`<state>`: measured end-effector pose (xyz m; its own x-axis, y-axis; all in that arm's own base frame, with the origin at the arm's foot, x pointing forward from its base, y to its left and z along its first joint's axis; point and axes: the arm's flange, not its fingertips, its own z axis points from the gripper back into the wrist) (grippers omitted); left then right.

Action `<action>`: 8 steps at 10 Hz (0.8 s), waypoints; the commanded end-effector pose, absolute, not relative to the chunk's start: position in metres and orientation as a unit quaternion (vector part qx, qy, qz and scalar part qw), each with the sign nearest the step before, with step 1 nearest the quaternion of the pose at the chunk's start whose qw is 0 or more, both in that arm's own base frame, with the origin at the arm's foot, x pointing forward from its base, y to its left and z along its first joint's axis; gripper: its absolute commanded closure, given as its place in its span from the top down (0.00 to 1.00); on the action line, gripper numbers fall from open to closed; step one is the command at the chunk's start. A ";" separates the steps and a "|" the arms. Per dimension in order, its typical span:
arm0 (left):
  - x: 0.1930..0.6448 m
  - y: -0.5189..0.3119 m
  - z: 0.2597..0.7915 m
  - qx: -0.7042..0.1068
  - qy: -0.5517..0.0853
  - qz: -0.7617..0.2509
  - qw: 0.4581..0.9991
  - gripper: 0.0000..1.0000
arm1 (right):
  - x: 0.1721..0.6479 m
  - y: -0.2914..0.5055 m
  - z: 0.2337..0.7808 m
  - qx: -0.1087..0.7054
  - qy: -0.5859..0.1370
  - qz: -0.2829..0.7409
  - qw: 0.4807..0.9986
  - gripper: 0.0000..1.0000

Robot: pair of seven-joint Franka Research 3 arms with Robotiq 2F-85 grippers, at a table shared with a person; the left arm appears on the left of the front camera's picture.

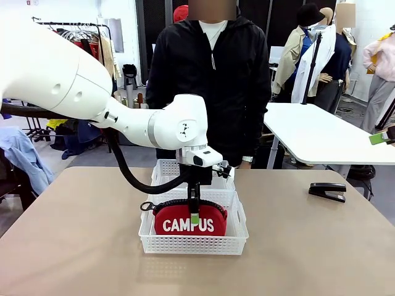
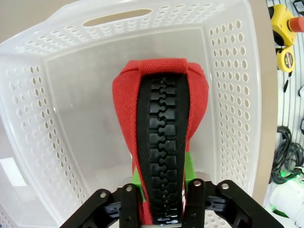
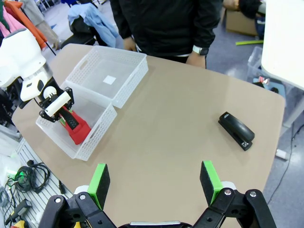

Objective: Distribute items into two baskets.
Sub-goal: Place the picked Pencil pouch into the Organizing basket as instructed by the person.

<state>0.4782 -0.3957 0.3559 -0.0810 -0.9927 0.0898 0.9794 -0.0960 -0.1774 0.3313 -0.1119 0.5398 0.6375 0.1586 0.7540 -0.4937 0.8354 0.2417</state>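
Both pads [image 2: 189,164] of left gripper [image 2: 161,171] flank pouch [image 2: 159,95] in near basket [image 1: 192,245]; pinch unclear; right gripper [image 3: 154,178] spread.

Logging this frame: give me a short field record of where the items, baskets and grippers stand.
pouch: red CAMPUS pouch upright, zipper up, inside the near basket
far basket: directly behind the near one, neither item in it
stapler: black stapler on the table, robot's right, apart from both baskets
left gripper: fingers either side of the pouch's zipper edge, grip unclear
right gripper: open, above bare table
person: standing at the far edge
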 end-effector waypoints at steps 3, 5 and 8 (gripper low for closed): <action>0.468 -0.382 0.373 -0.075 0.023 -0.729 0.680 1.00 | 0.332 -0.112 0.541 0.225 -0.387 0.188 0.874 1.00; 0.472 -0.378 0.393 -0.080 0.030 -0.721 0.688 1.00 | 0.332 -0.112 0.541 0.225 -0.387 0.188 0.874 1.00; 0.459 -0.381 0.412 -0.041 0.019 -0.728 0.684 1.00 | 0.332 -0.112 0.541 0.225 -0.387 0.188 0.874 1.00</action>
